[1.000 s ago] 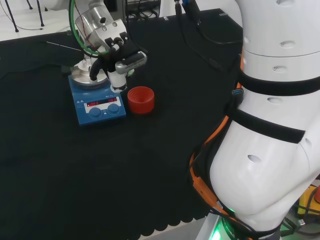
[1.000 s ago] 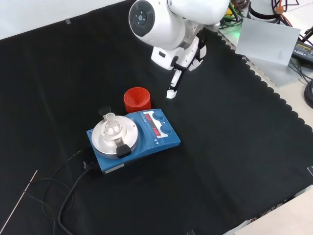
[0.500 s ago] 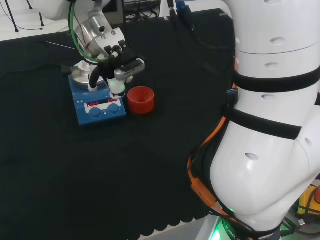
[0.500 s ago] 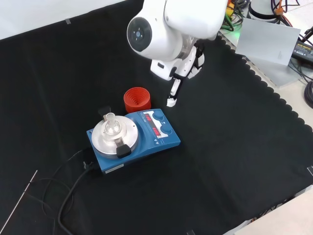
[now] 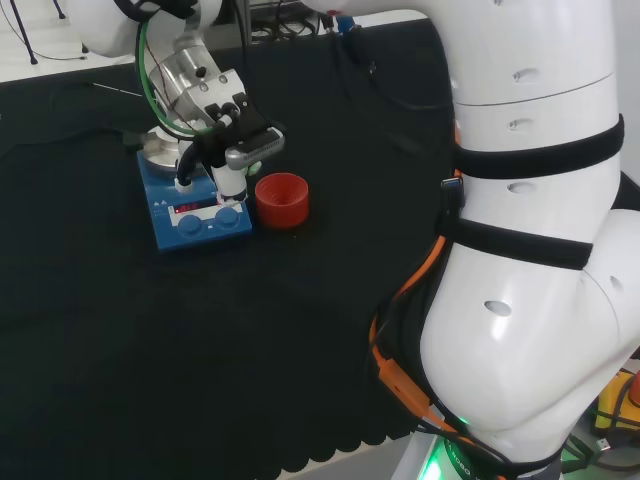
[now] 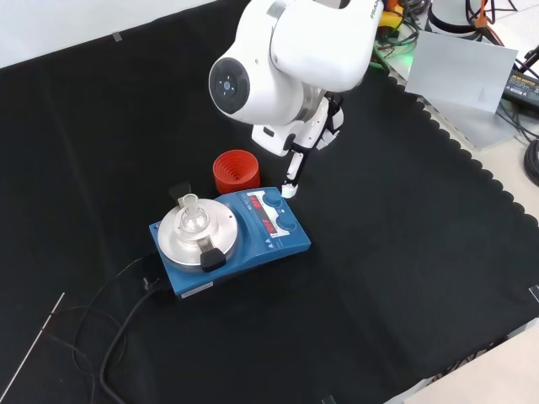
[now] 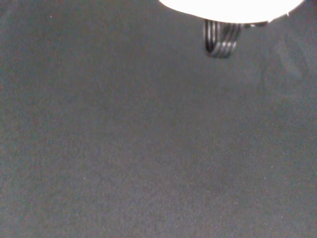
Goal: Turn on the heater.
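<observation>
Front view, near to far: black power cable snakes over the black cloth at lower left, w/ a thin rod lying beside it. Next, the heater, a blue base w/ round silver plate; a small clear glass vessel stands on the plate. Heater's control panel, two blue knobs + red display, faces right in this view. Just beyond the heater, a red ribbed ring on the cloth, close to but apart from the blue base. Hand comes from the top under the big white link; one straight finger points down, tip just at the panel's far edge, contact can't be told. Head view: hand over the heater, finger extended, gripping nothing.
</observation>
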Robot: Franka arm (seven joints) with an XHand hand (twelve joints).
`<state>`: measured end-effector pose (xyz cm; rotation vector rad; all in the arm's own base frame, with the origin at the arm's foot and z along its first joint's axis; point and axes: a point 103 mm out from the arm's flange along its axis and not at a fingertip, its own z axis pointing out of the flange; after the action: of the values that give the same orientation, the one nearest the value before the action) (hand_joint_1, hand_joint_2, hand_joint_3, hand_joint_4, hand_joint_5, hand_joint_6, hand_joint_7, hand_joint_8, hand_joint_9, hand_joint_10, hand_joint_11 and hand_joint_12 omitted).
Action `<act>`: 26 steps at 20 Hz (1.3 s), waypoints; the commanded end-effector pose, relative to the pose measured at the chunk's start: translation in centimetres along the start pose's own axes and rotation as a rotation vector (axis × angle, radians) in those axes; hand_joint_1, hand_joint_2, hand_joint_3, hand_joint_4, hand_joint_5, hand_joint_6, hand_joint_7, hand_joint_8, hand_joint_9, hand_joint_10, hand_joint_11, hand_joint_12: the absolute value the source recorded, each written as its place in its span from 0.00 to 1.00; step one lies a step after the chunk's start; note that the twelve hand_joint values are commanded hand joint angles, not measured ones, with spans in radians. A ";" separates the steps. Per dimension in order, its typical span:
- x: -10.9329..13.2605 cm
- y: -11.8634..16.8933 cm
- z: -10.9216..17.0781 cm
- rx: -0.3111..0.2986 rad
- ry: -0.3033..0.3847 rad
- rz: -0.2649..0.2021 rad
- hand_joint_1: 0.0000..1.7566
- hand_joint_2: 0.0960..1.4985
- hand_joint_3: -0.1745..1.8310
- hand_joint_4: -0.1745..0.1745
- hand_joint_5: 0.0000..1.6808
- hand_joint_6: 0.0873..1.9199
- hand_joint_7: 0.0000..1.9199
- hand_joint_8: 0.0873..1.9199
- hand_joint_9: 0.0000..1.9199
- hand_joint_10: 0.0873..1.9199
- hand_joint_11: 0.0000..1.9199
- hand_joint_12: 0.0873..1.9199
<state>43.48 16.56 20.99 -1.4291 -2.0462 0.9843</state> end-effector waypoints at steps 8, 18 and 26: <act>0.4 1.7 1.2 0.031 -0.009 -0.003 0.84 0.34 0.71 0.51 0.08 0.00 0.84 1.00 0.94 0.82 0.89 0.75; 0.5 3.1 2.6 0.066 -0.001 0.002 0.84 0.34 0.71 0.51 0.08 0.00 0.84 1.00 0.94 0.82 0.90 0.75; 0.1 3.8 2.5 0.078 0.002 0.011 0.84 0.34 0.71 0.51 0.09 0.00 0.84 1.00 0.94 0.82 0.90 0.75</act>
<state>43.75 16.83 16.61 -1.3998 -1.9864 1.0467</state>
